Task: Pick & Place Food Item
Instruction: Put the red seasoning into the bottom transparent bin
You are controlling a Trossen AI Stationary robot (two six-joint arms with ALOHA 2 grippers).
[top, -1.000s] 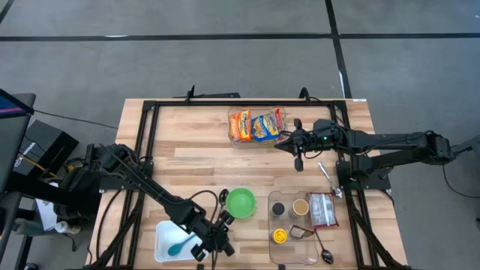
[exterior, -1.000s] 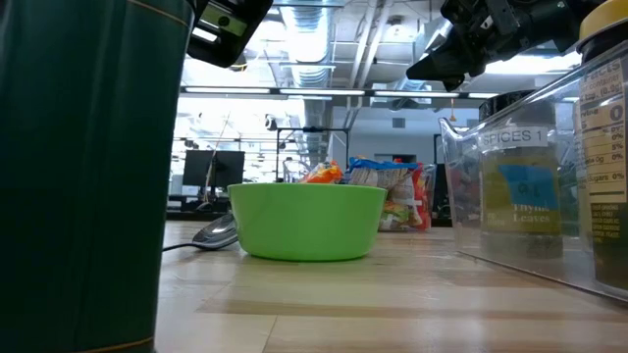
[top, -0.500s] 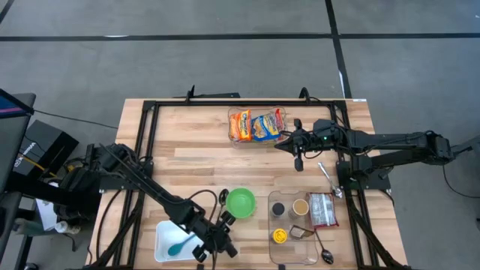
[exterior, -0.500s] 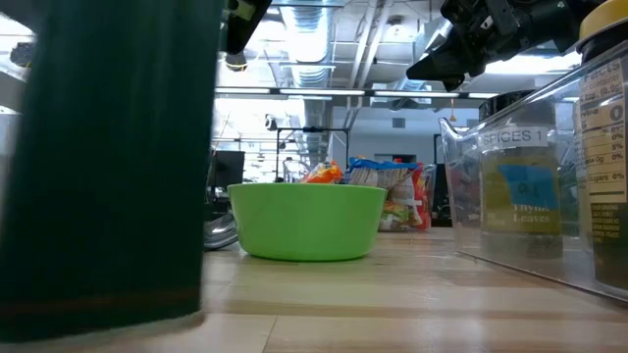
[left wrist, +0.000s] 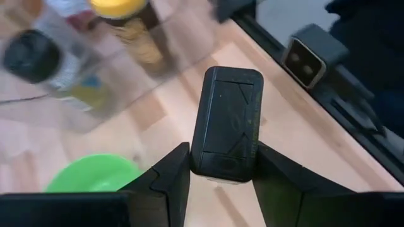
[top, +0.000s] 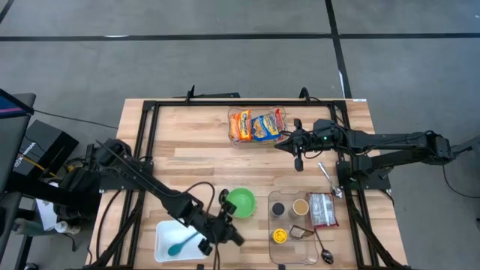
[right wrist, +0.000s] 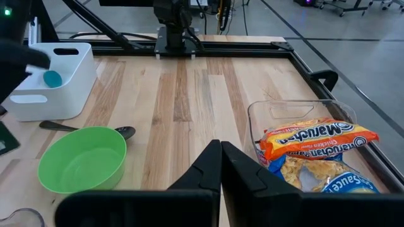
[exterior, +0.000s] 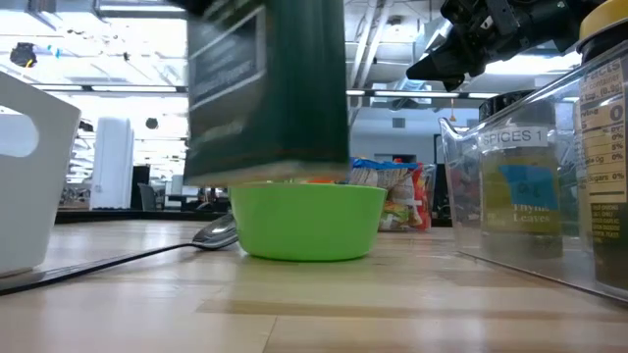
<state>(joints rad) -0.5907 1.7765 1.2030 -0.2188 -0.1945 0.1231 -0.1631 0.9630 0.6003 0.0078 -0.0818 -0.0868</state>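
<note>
A dark green box (exterior: 267, 93) hangs in the air in front of the green bowl (exterior: 306, 224), with my left gripper (top: 229, 234) shut on it near the table's front edge. The left wrist view shows the box (left wrist: 227, 123) between the two fingers, the bowl (left wrist: 95, 173) below and beyond it. At the far side, a clear tub holds ramen packets (top: 257, 126). My right gripper (top: 298, 155) waits shut just right of that tub, above the table, and touches nothing. My left gripper pinches the box's two long sides (left wrist: 205, 161) between its two fingers (left wrist: 170, 183), at the end nearest the wrist. The fingers slant down and lie along the box. The box is lifted clear of the table, roughly upright in the low view.
A white bin (top: 176, 240) with a teal spoon stands left of my left gripper. A clear spice tray (top: 294, 225) with jars stands at the near right. A metal spoon (top: 223, 196) lies beside the bowl, and another (top: 328, 178) right of centre. Black frame rails border the table.
My left gripper has risen with the dark green box and gone toward the green bowl, tipping up somewhat. The box, low near the table a second ago, now hangs well clear of it.
</note>
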